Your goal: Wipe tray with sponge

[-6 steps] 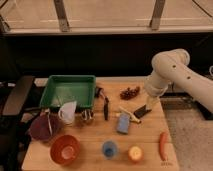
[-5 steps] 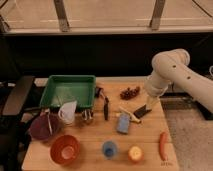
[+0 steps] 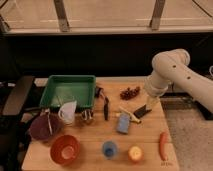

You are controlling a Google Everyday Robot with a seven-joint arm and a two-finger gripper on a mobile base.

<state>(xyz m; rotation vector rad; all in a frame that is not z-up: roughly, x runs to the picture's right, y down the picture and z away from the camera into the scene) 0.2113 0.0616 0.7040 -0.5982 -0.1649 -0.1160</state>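
Observation:
The green tray [image 3: 55,88] sits at the table's back left, with nothing lying in it. The blue sponge [image 3: 123,123] lies flat on the wooden table near the middle, right of the tray. My gripper [image 3: 142,112] hangs at the end of the white arm [image 3: 167,75], well above the table just right of the sponge, pointing down-left toward it. It is not on the sponge.
A white pitcher [image 3: 67,112] and a maroon bowl [image 3: 45,128] stand in front of the tray. An orange bowl [image 3: 65,149], a blue cup [image 3: 109,148], a yellow fruit [image 3: 134,153] and a carrot [image 3: 163,144] line the front. Grapes [image 3: 130,93] and dark utensils [image 3: 105,105] lie mid-table.

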